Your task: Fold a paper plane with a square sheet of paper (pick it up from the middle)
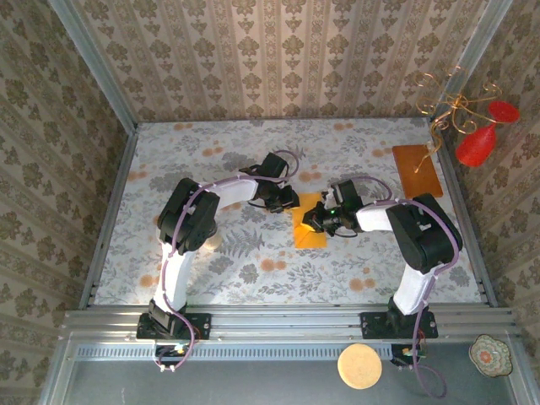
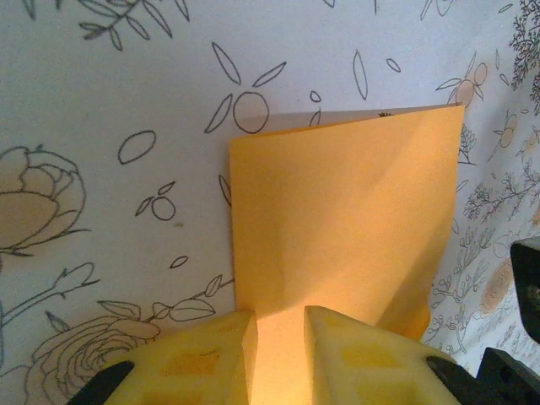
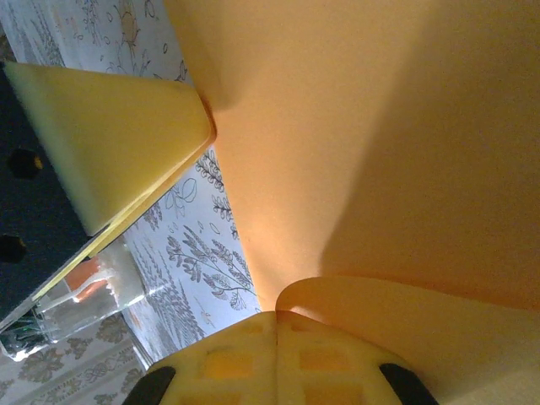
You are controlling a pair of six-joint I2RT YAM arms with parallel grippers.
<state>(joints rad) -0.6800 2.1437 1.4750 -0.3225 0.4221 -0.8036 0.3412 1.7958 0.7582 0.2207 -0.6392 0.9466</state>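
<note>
Square sheet of paper (image 1: 305,234) lies mid-table between my two grippers, doubled over once (a faint diagonal crease crosses its top layer). It has no pointed nose or wings yet, so I judge most of the folding is left. My right gripper (image 3: 277,319) has its fingers pressed together on a curled-up flap of it. My left gripper (image 2: 278,319) stands on the sheet's left edge, fingers (image 2: 211,359) slightly parted, with flat paper in the gap and no pinch that I can see. The near edge lies free. The table (image 1: 211,278) is open around, and the brown board (image 1: 416,169) sits well apart, but my wrists crowd each other.
</note>
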